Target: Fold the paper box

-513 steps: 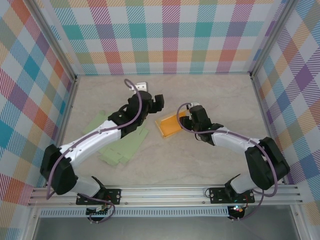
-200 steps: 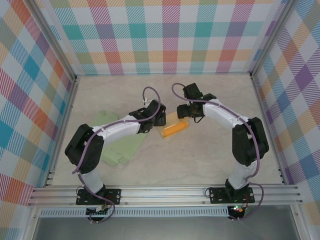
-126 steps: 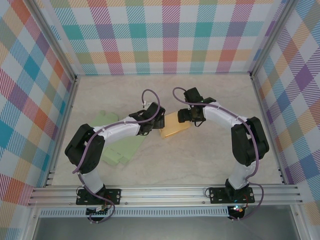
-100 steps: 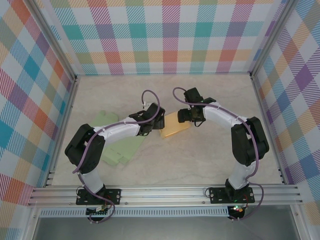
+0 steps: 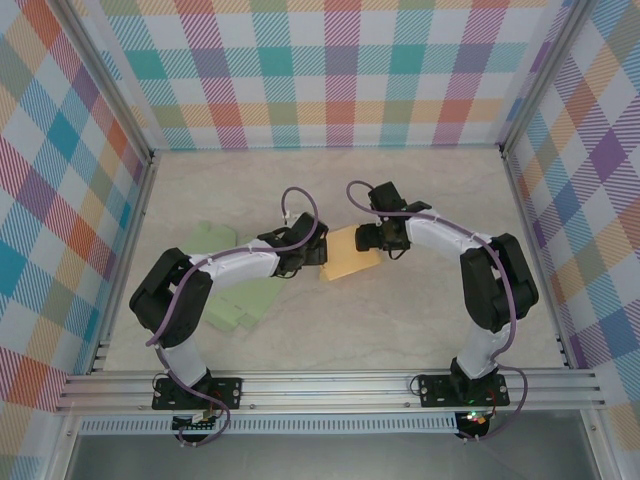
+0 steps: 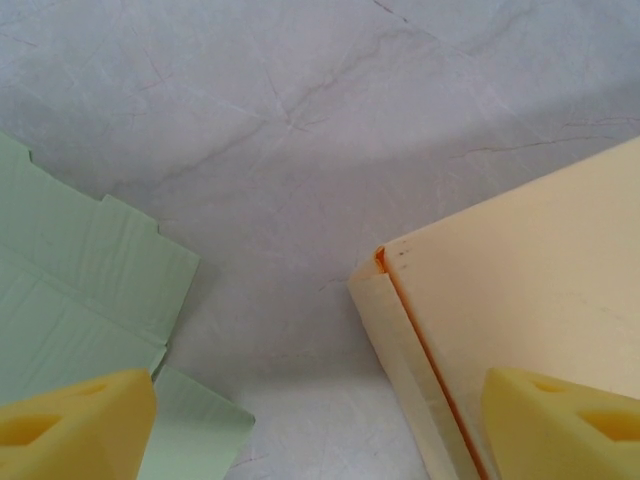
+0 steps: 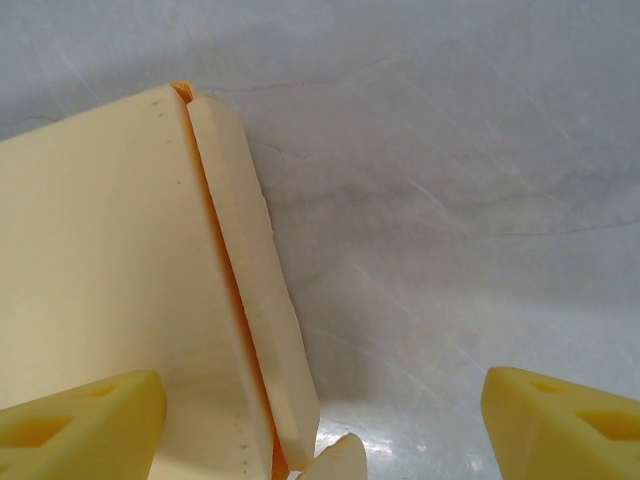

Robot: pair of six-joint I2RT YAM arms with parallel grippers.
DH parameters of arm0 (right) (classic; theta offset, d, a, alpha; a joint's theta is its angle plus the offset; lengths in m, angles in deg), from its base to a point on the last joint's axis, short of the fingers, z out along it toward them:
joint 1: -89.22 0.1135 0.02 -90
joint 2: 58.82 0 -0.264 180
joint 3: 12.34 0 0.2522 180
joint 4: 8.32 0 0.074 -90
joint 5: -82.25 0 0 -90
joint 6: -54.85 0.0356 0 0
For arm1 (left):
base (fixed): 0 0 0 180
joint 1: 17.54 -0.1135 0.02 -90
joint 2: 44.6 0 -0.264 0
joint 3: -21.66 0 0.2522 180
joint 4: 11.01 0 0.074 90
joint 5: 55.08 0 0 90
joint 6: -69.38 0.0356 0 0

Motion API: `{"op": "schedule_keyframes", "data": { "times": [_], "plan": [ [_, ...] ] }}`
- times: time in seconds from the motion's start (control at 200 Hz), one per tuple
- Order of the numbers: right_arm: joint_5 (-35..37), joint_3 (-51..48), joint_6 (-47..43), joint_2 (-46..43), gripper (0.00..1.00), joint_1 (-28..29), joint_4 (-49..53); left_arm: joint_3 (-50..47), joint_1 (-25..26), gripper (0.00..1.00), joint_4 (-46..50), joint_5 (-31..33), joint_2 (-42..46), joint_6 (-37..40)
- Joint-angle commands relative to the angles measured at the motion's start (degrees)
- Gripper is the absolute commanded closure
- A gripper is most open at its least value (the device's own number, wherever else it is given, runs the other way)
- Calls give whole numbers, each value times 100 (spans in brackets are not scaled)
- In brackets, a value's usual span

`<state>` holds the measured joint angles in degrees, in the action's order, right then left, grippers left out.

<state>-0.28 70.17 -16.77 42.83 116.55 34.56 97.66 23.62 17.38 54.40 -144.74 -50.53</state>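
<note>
Plaid walls [image 5: 340,70] close the far, left and right sides of a pale marbled bench [image 5: 400,320], with bare surface near and right of the arms. At mid-bench lies the folded yellow paper box [image 5: 350,255]. The left end effector [image 5: 312,252] sits at its left edge and the right end effector [image 5: 370,238] at its far-right edge. Both have fingers spread wide and grip nothing. Green sheets [image 5: 235,300] lie to the left, a strip of bare bench separating them from the box.
</note>
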Motion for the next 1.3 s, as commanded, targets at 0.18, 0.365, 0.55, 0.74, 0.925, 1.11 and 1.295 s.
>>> {"op": "schedule_keyframes", "data": {
  "times": [0.18,0.365,0.55,0.74,0.925,1.11,1.295],
  "plan": [
    [-189,-435,261,-102,19,-17,-178,-268,40,23,-170,-147,64,-230],
    [-302,-651,405,-92,21,-24,-284,-366,40,31,-312,-346,67,-311],
    [-575,-626,413,-294,22,-17,-219,-339,40,37,-491,-666,71,-309],
    [-739,-735,551,-918,21,-54,-212,-283,40,41,-613,-871,147,-304],
    [-1070,-979,720,-1663,3,-299,-388,-204,26,37,-602,-889,333,-317],
    [-1696,-1256,1016,-1904,0,-673,-789,-193,-97,26,-674,-1189,425,-541],
    [-2383,-1268,1216,-1377,0,-986,-1158,-186,-222,26,-888,-1618,175,-708]
  ]
}}
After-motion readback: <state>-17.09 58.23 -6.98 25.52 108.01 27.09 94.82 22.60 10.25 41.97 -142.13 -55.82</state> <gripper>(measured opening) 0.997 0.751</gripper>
